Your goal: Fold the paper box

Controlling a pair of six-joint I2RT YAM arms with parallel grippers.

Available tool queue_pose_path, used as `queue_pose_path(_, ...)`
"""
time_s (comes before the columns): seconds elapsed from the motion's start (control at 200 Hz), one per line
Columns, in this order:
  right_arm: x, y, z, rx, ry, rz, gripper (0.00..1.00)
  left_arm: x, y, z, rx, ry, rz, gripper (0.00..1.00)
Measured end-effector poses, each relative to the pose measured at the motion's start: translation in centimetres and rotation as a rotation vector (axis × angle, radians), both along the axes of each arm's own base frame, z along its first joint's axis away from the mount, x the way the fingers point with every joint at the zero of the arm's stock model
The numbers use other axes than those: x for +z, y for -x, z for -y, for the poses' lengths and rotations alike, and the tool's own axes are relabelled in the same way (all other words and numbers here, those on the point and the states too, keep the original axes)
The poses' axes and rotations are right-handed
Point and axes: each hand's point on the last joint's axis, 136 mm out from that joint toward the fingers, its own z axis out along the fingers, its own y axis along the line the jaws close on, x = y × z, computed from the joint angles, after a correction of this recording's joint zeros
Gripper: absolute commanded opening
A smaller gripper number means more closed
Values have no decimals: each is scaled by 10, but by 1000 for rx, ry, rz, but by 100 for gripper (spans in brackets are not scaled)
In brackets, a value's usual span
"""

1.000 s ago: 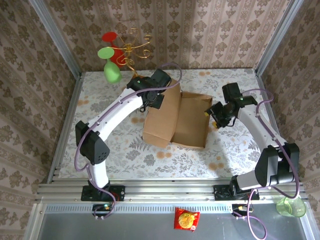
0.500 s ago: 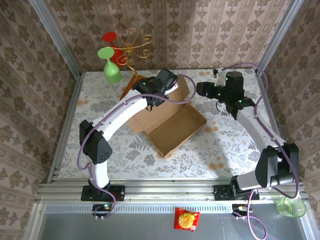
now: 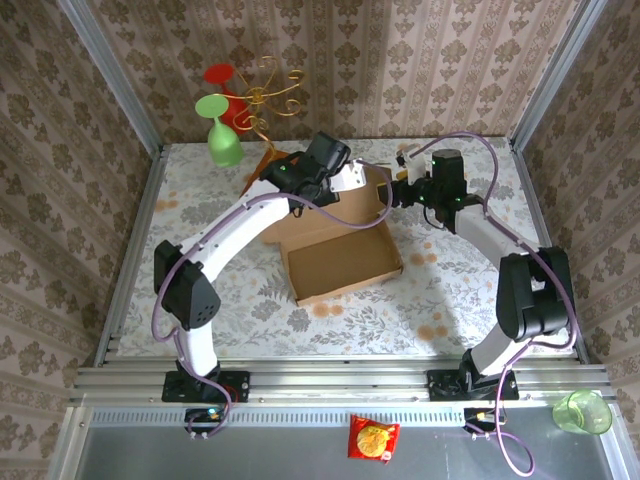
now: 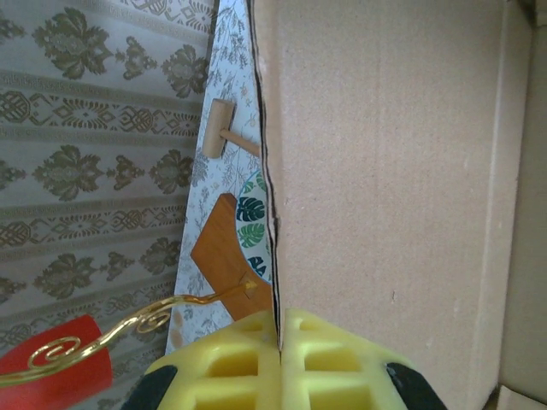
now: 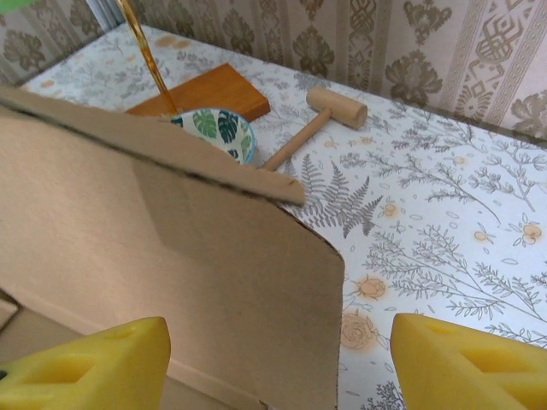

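Cardboard paper box (image 3: 340, 262) is sitting just arm-side of the wooden board (image 5: 201, 92). Left jaws are pinching its raised lid, right jaws are hanging spread around a flap. I'd be folding along the crease, slowly.

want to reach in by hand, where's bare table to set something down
Bare: the near strip of table between the paper box and the front rail, and the far right corner. Crowded: behind the box, where the wooden board, leaf-print bowl and mallet sit close together.
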Motion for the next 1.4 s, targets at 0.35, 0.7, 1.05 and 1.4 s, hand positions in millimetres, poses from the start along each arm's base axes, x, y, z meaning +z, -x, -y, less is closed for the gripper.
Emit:
queue_pose_path(0.35, -4, -16, -7, 31, -8, -5, 55, 1, 1, -1, -60, 19, -13, 0)
queue_pose_path(0.7, 2, -14, -21, 74, -24, -5, 10, 4, -9, -5, -46, 44, 2, 0)
queue_pose_path(1.05, 10, -7, -22, 50, -17, 9, 0, 12, -9, 0, -16, 122, -13, 35)
queue_pose_path(1.4, -11, 4, -11, -10, 30, -6, 0, 57, -12, -26, 211, 406, -43, 80)
